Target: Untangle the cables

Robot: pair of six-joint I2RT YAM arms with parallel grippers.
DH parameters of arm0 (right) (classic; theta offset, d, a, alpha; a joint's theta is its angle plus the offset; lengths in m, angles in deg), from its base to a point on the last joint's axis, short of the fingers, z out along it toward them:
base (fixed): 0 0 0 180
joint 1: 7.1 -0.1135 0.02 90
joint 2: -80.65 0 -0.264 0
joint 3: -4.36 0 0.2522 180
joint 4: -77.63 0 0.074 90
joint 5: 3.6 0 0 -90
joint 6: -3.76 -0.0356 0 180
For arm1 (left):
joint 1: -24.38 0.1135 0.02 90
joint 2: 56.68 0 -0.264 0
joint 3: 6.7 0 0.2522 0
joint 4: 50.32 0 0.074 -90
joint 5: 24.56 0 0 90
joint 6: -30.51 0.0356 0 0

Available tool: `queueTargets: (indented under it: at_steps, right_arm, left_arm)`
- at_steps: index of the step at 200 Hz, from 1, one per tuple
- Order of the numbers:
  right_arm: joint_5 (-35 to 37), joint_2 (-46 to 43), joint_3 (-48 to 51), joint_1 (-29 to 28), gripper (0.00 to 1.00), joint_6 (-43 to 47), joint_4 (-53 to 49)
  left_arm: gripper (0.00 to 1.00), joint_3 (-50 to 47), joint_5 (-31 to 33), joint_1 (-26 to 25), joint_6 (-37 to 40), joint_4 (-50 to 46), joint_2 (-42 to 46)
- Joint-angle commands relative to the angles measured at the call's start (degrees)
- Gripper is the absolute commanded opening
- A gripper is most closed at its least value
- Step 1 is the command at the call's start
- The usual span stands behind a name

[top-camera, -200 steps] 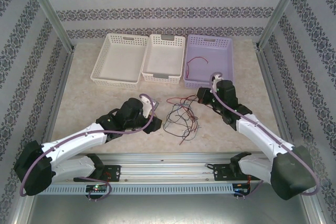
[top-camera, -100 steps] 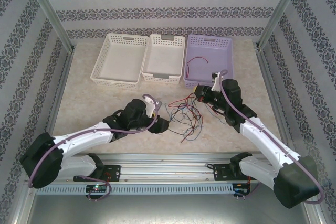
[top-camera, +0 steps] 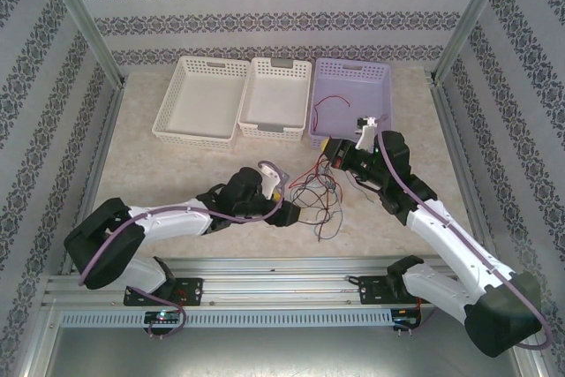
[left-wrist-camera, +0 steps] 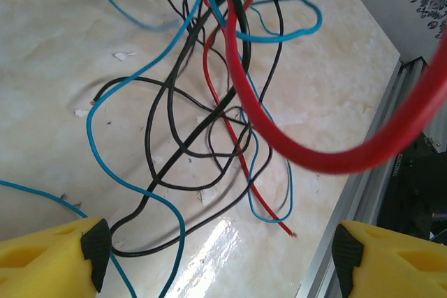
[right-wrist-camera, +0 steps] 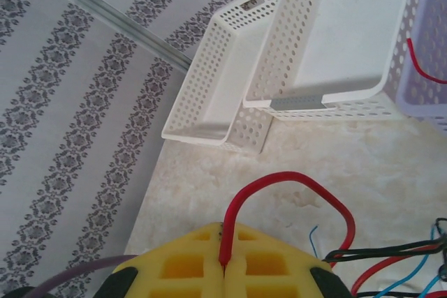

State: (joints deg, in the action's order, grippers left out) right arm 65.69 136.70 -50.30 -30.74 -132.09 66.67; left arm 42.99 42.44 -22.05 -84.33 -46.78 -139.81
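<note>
Cables in red, blue and black lie in a loose tangle on the marble table, about in the middle and a little to the right, between the two grippers. The tangle is on the near side of the lilac basket and close to the near edge of the table.

The left gripper is low at the left side of the tangle. In the left wrist view its yellow fingers stand wide apart and nothing is between them. Beyond them, black, blue and red strands cross each other many times on the table. One red strand hangs closer to the camera and looks blurred.

The right gripper is at the far right side of the tangle, just beside the near wall of the lilac basket. In the right wrist view its yellow fingers are pressed together on a red cable, which rises from the seam between them in an arch and goes down again to the right.

A separate red wire lies inside the lilac basket. Two white baskets stand in a row to its left, at the far side of the table.
</note>
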Motion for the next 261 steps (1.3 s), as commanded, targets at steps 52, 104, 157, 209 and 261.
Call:
queueTargets:
  at_steps: [52,104,157,209,261]
  right_arm:
    - [-1.2,-1.6,-3.1,-3.0,0.0,-3.5,1.2]
    - [-1.4,-3.5,-4.3,-4.4,0.0,-4.9,0.4]
    - [-0.8,-4.5,-3.9,-5.8,0.0,-6.6,0.9]
    - [0.3,-5.3,-4.6,-6.1,0.0,-5.3,-1.0]
    - [5.1,-2.6,-0.2,-5.8,0.14,2.3,-11.6]
  left_arm:
    - [0.86,3.7,5.2,-1.7,4.4,8.0,-6.0]
    - [0.83,2.4,9.7,-1.9,5.7,13.1,-7.7]
    - [0.68,1.8,8.2,-2.0,2.8,19.3,-9.5]
    - [0.4,0.7,6.2,-2.0,0.8,21.3,-9.2]
    - [0.4,-2.7,8.1,-2.0,1.4,17.8,-6.7]
